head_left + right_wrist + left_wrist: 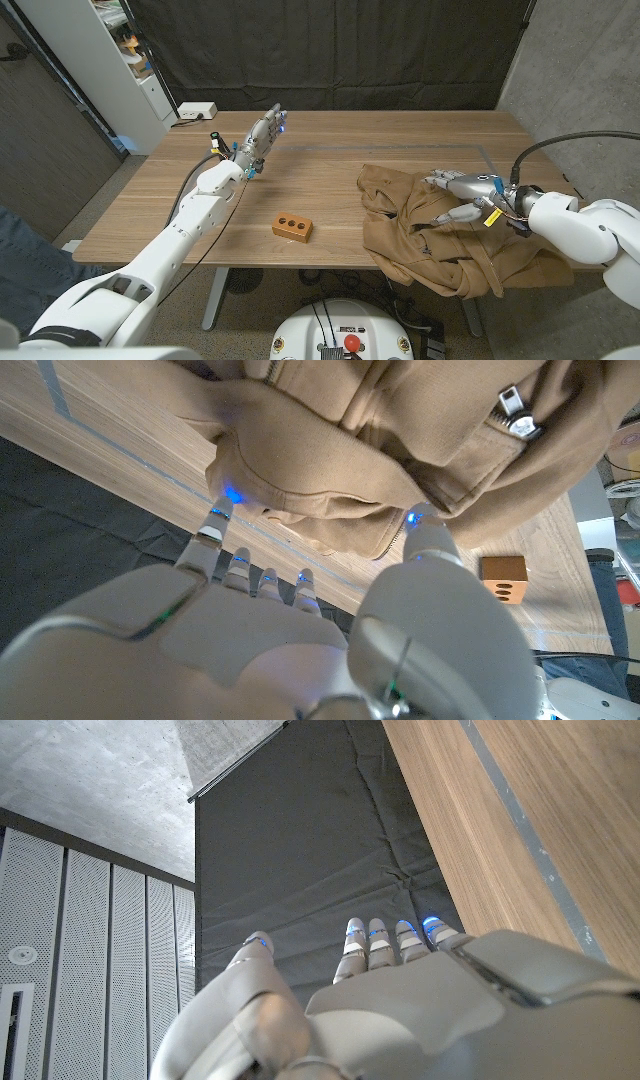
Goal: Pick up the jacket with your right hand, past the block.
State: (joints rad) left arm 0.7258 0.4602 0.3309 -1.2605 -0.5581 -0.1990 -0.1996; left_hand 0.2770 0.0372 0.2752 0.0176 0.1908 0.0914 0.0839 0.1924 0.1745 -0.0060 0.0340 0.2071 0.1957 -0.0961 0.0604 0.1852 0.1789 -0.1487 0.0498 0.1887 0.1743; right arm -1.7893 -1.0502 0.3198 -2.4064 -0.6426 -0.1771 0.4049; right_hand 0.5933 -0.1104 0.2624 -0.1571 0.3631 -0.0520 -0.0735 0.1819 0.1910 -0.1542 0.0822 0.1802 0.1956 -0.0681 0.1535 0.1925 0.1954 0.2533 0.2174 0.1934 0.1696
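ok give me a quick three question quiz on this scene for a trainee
1. True or false: the right hand is over the tan jacket.
2. Multiple choice: what lies on the table between the two arms? A) a mug B) a brown block with holes C) a book
3. Fill in: the left hand holds ____.

Key: 1 true; 2 B; 3 nothing, its fingers are raised and apart above the table.
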